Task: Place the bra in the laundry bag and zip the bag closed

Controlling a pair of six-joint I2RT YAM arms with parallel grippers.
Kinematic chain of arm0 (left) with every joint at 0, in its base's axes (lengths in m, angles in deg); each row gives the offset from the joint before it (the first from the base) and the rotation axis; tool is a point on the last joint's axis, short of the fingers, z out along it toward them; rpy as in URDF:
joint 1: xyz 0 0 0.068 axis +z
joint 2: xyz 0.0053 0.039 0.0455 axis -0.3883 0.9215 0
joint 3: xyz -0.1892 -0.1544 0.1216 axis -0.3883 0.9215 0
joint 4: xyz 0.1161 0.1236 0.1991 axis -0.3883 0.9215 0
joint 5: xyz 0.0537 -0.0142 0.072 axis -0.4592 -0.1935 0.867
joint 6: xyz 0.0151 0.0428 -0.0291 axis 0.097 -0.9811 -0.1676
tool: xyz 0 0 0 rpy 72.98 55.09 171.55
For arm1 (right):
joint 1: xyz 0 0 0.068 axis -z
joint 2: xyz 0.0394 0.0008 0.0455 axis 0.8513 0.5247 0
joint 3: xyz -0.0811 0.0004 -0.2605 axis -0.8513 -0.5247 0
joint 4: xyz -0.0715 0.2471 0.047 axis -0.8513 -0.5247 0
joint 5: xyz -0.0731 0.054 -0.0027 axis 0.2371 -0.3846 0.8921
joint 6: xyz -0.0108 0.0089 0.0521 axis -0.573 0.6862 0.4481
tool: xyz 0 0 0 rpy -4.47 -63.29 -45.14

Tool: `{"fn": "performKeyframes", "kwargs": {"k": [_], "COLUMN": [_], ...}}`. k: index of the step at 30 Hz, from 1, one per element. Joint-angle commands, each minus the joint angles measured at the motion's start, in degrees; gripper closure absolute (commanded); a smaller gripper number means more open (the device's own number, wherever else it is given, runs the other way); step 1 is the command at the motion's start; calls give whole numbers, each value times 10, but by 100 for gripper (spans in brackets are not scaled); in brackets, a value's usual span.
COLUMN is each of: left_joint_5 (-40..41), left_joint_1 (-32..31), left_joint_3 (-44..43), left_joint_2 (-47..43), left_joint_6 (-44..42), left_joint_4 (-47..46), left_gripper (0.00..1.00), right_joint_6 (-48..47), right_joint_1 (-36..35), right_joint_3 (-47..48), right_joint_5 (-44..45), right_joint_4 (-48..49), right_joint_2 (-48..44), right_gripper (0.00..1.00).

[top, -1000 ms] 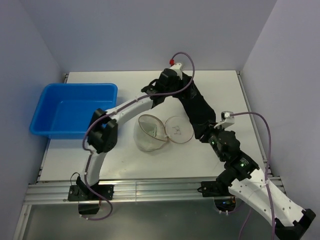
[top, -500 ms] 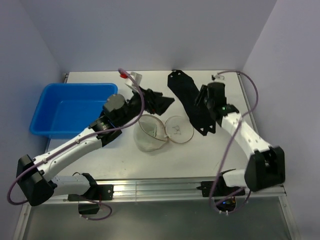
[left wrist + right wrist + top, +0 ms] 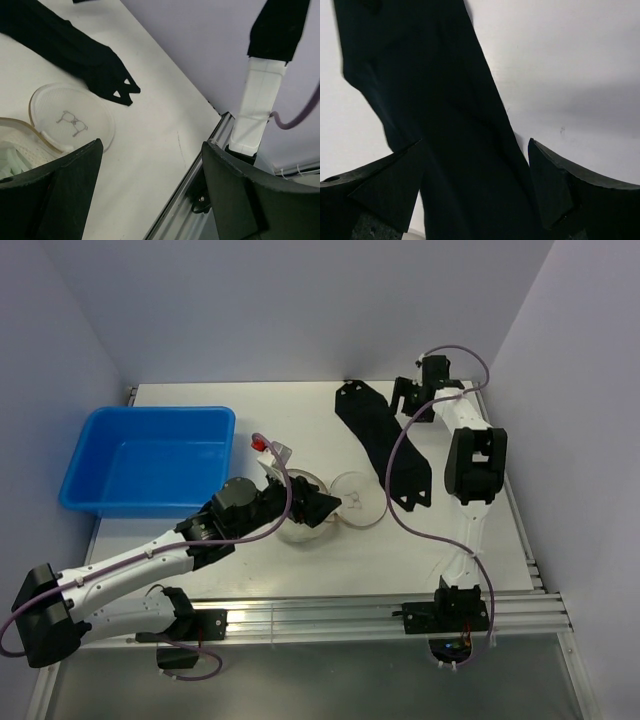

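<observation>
- L gripper: held over the laundry bag, nr centre of the table. Jaws are spread wide; nothing is gripped.
- R gripper: positioned at approx. 1 o'clock on the table, over the far end of the black bra. Jaws are spread wide; nothing is gripped. The bra is seen below the open jaws in the R wrist view; contact can't be told.
- Laundry bag: drum is set w/ mouth open and zip not closed. Lid is folded out flat on the table at 3 o'clock of the drum, joined to it at the rim.
- Pale fabric: seen inside the bag's mouth, at the L edge of the L wrist view. Most of it is cut off by the frame.
- Bra: black, laid flat as a long strip, running from approx. 12 to 3 o'clock of the bag. Its near tip is just beside the lid.
- Blue tub: placed at 10 o'clock of the bag, well apart, on the table's L side.
</observation>
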Motion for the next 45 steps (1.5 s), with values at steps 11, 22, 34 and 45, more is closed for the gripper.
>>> {"fn": "performKeyframes", "kwargs": {"k": [11,22,34,45], "left_joint_5": [-8,-14,-2,15], "left_joint_1": [-2,-2,-2,-2], "left_joint_3": [13,12,27,10], "left_joint_2": [-16,-6,-7,7], "left_joint_6": [-20,-6,10,-2], "left_joint_4": [-24,-25,-31,-16], "left_gripper": [14,15,15,15], "right_joint_6": [2,47,66,358], "right_joint_1": [37,69,82,86], "right_joint_3": [-16,-75,-100,-410], "right_joint_5": [-101,-275,-357,-421], "right_joint_4": [-51,23,67,605], "right_joint_2": [56,53,55,-192], "right_gripper": [24,72,86,100]}}
